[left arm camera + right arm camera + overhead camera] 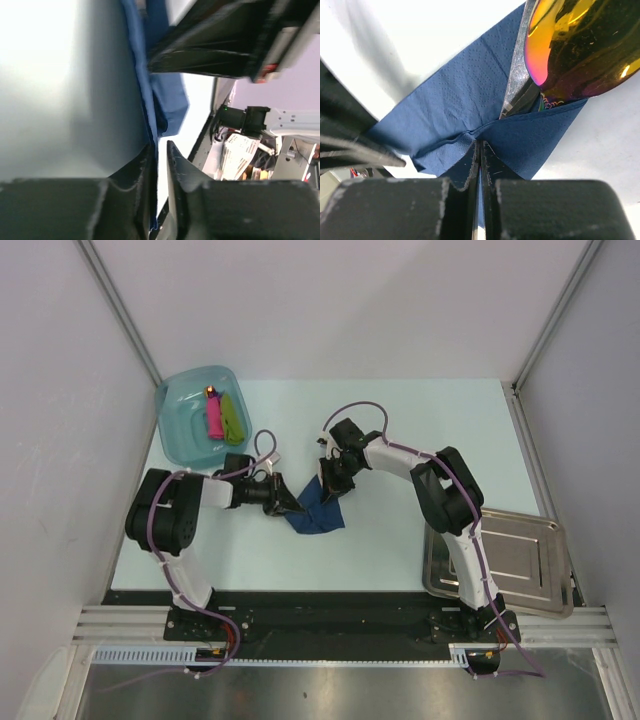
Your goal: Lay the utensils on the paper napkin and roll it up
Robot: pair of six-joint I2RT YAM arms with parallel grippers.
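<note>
Three napkins [318, 512] — one tub [190, 420] — one tray [520, 560] — two grippers.

You look down on a pale mint table [400, 420], boxed in by plain white walls [330, 300] on three sides. Grey metal posts [120, 310] run up the back corners. A black strip and aluminium rail [330, 625] edge the near side. Light is even, shadows soft.

Teal tub [186, 426], far-left corner of table [400, 540]: holds pink rolled napkin & lime-green rolled napkin side by side, touching; small orange-lit item at their far end, too small to ID. Steel tray [520, 560], near-right, overhanging table edge.
</note>
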